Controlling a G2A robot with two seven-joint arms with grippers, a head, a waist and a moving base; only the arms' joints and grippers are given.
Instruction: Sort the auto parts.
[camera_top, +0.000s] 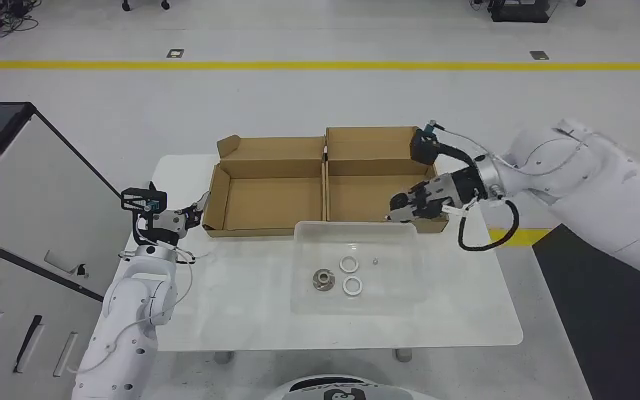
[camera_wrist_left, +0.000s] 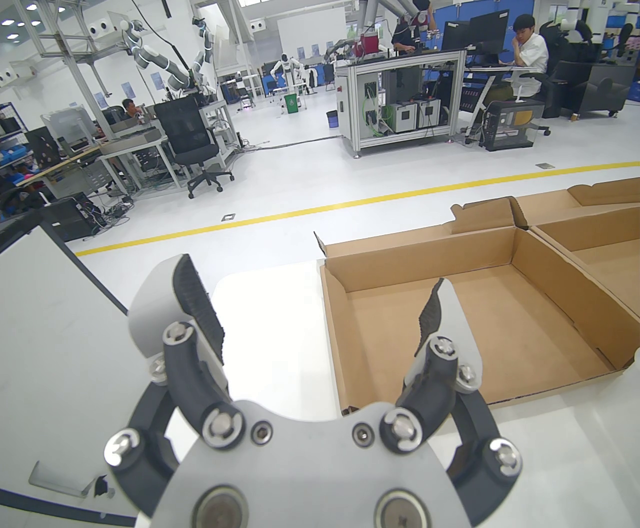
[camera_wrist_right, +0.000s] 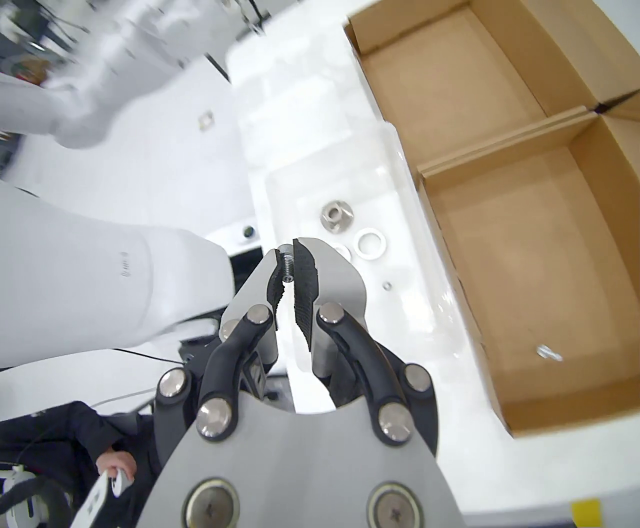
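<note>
One white table (camera_top: 470, 300) carries two open cardboard boxes, a left box (camera_top: 268, 205) and a right box (camera_top: 360, 195), plus one pale plastic tray (camera_top: 400, 295). In the tray I count four parts: two white rings, a farther ring (camera_top: 351, 264) and a nearer ring (camera_top: 353, 286), one metal flanged hub (camera_top: 322, 279) and one tiny nut (camera_top: 374, 260). Two more parts are outside it: one small screw (camera_wrist_right: 286, 262) pinched in the right gripper (camera_wrist_right: 287, 255), and one small metal piece (camera_wrist_right: 547, 352) on the right box's floor. There are two grippers in all; the other is the left gripper (camera_wrist_left: 312, 277).
</note>
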